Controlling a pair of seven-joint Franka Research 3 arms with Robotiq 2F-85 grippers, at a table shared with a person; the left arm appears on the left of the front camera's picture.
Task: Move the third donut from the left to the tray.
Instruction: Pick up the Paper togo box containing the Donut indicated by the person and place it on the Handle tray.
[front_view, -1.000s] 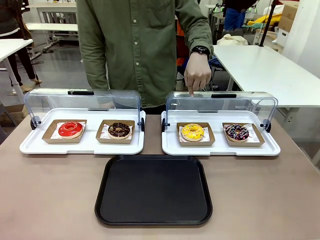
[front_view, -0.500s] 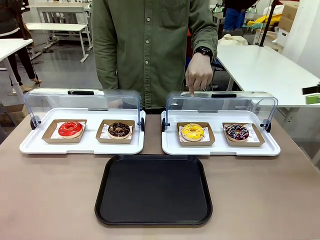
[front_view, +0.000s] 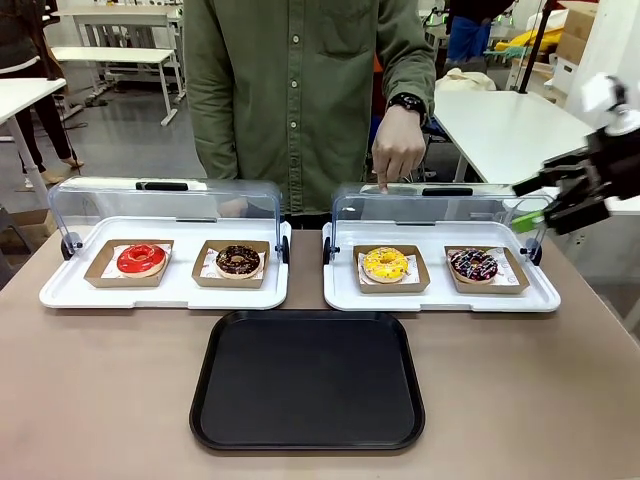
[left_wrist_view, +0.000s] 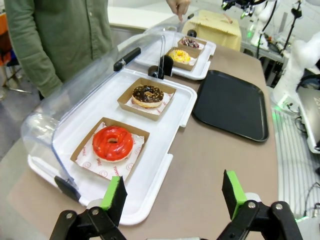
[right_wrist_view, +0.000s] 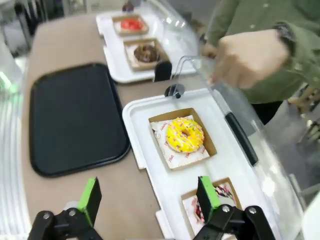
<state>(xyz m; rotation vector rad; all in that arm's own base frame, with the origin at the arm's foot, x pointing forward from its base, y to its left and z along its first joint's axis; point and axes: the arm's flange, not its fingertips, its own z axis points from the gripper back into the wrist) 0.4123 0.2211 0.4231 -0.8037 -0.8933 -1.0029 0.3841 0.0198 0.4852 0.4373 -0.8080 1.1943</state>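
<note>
Yellow donut (front_view: 385, 263) sits on its brown cardboard liner (front_view: 417, 281), in the left half of the right-hand white tray (front_view: 440, 298). Clear lid (front_view: 445, 206) is swung up behind it. Dark sprinkled donut (front_view: 473, 264) lies beside it, apart.

Black tray (front_view: 308, 380) lies flat on the counter (front_view: 100, 400), just in front of the right-hand white tray and the left-hand white tray (front_view: 165, 295).

Person's hand (front_view: 397, 150) points down, fingertip at the lid's top edge above the yellow donut.

Right pincer (front_view: 540, 205) hangs in the air by the right-hand tray's far right corner, jaws wide apart, holding nothing.

Left pincer (left_wrist_view: 174, 191) hovers at the counter's left end near the red donut (left_wrist_view: 113, 143), jaws spread wide, empty.
</note>
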